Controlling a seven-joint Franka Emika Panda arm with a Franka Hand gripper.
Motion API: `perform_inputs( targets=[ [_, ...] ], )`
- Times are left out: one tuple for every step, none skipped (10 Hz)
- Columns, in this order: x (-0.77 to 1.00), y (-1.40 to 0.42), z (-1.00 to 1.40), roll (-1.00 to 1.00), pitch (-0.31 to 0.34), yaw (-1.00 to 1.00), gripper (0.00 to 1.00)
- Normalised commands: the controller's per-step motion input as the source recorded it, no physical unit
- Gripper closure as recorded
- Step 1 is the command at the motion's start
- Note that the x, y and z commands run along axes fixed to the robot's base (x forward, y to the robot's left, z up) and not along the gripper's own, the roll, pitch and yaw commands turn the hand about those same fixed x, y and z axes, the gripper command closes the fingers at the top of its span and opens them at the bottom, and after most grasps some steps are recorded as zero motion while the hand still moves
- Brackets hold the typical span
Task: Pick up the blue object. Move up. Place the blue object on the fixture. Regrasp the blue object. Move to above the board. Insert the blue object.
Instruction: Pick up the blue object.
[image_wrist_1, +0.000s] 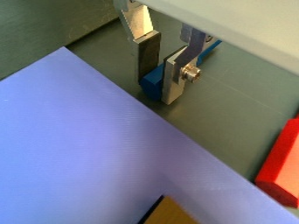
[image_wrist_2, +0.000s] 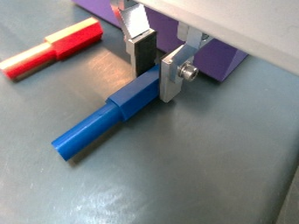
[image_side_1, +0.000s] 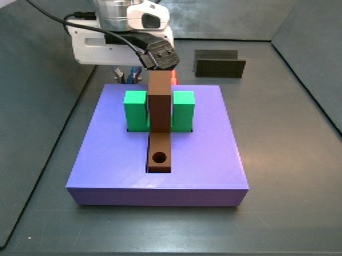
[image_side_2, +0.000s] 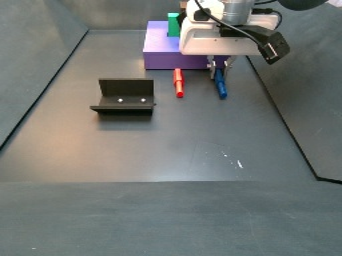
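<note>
low down, gripper (image_wrist_2: 162, 72) plates astride stepped blue object (image_wrist_2: 107, 115), seemingly pinching square end.

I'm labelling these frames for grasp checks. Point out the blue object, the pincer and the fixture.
blue object (image_wrist_2: 100, 125): wrist view, middle of its shaft.
pincer (image_wrist_2: 159, 68): wrist view, midway between the fingertips, at the blue object's end.
fixture (image_side_2: 124, 97): side view, upright face.

Blue object (image_wrist_2: 107, 121), a stepped peg flat on the floor beside the purple board (image_wrist_2: 216, 63), between the gripper (image_wrist_2: 156, 72) jaws.
</note>
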Motion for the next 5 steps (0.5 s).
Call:
perform_inputs(
  targets=[
    [0.00, 0.00, 0.00, 0.00, 0.000, 0.00, 1.00],
    [0.00, 0.00, 0.00, 0.00, 0.000, 0.00, 1.00],
    [0.00, 0.00, 0.00, 0.00, 0.000, 0.00, 1.00],
    [0.00, 0.00, 0.00, 0.00, 0.000, 0.00, 1.00],
    [0.00, 0.00, 0.00, 0.00, 0.000, 0.00, 1.00]
  ],
)
